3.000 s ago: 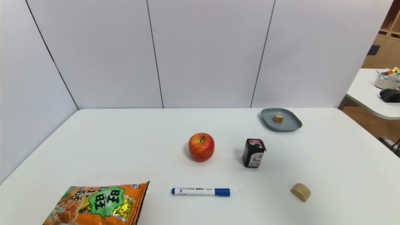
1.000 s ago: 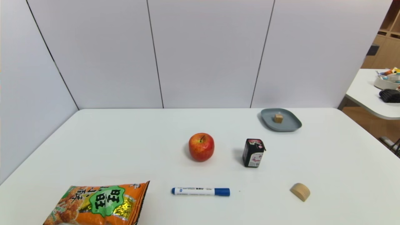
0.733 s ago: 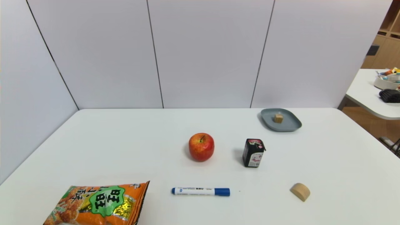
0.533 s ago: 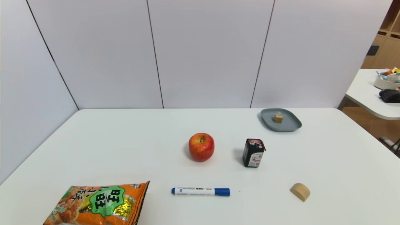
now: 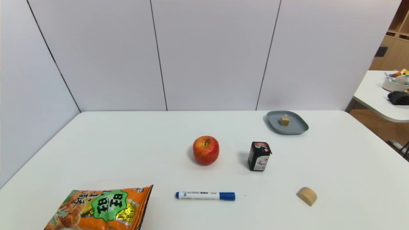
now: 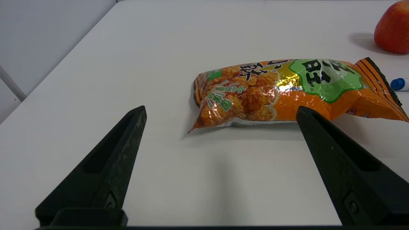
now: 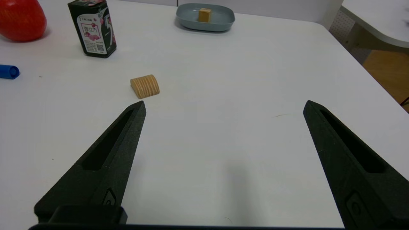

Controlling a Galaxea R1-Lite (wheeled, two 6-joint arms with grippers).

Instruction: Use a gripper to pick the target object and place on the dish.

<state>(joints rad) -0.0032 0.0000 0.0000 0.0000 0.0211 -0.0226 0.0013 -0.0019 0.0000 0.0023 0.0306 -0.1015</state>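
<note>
Nothing has shifted since the earlier frames. The small wooden cube [image 5: 284, 120] sits on the grey-blue dish [image 5: 297, 127] in the upper right of the head view, on the white worktop [image 5: 127, 143]. Below it stands a dark carton [image 5: 259, 156], with the apple [image 5: 206, 150] at centre. Along the bottom lie a snack bag [image 5: 102, 209], a blue marker [image 5: 205, 195] and a half-round wooden block [image 5: 307, 195]. The left hand [image 6: 220, 110] and the right hand [image 7: 223, 103] are both spread wide and empty, each seen only in its own wrist view.

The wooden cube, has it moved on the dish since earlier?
No. The wooden cube sits at the same spot on the dish, behind the black carton.
</note>
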